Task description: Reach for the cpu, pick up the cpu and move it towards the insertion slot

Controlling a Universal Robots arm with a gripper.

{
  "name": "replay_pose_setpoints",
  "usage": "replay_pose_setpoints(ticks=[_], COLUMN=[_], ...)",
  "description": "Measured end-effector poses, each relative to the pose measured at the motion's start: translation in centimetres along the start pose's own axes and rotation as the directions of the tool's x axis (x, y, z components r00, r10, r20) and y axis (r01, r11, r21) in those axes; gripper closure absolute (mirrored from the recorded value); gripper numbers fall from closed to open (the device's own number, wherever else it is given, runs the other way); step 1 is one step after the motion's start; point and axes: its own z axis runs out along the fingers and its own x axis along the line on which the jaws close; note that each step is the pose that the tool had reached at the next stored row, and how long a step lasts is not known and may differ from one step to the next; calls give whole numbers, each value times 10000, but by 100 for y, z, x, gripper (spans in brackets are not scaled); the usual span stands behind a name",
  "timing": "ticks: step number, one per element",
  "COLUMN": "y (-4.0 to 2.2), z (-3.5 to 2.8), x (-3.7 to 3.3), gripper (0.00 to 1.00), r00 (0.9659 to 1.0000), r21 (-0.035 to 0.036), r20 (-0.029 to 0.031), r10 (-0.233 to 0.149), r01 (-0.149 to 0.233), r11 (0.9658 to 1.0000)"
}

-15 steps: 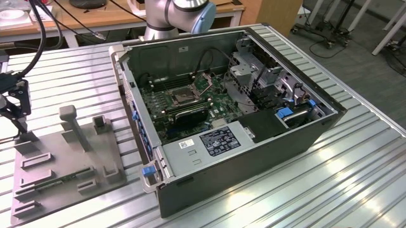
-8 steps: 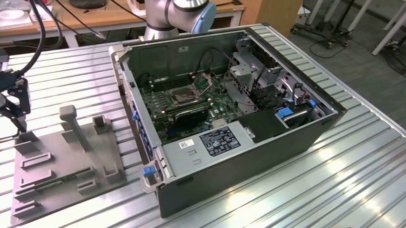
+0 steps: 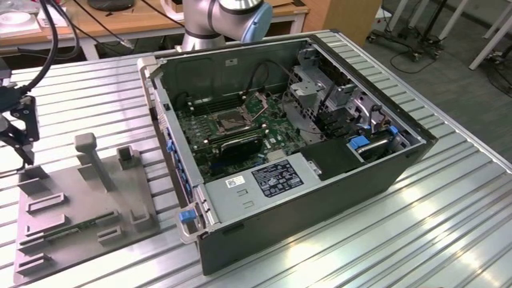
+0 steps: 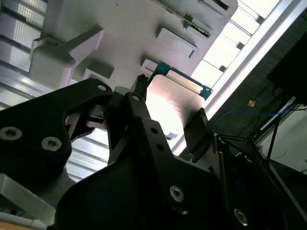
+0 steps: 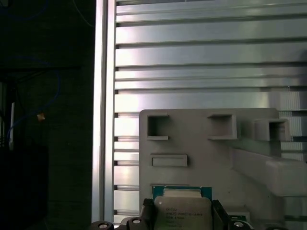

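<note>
Our claw (image 4: 169,112) is closed narrowly on the cpu (image 5: 182,207), pinching two opposite edges so the flat chip sits level (top face untouched). It hangs over the grey tray (image 3: 76,207), well apart from the insertion slot (image 3: 226,122) inside the open case (image 3: 320,198).

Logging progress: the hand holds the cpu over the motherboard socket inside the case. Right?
No, wrong place. The hand holds the cpu at the grey tray outside the case, at the exterior view's left; the socket lies apart from it. The exterior view shows this.
</note>
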Motion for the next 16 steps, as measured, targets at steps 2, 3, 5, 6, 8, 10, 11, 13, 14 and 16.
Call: replay_pose_setpoints(ticks=[2,3,5,6,8,10,11,13,14,16], y=[1,2,5,6,7,7,7,8,8,8], z=[0,0,0,0,-3,-10,-16,-31,-39,-56], x=[-22,-33,-55,-61,-67,-72,-73,-75,-76,-78], gripper=[45,45,45,45,45,45,45,45,45,45], r00=[10000,10000,10000,10000,10000,10000,10000,10000,10000,10000], r21=[0,1,0,0,2,1,0,0,1,1], r20=[0,0,1,1,-2,-1,0,0,0,0], r10=[0,1,1,1,3,1,2,1,1,1], r01=[0,-1,-1,-1,-3,-1,-2,-1,-1,-1], r11=[10000,10000,10000,10000,10000,10000,10000,10000,10000,10000])
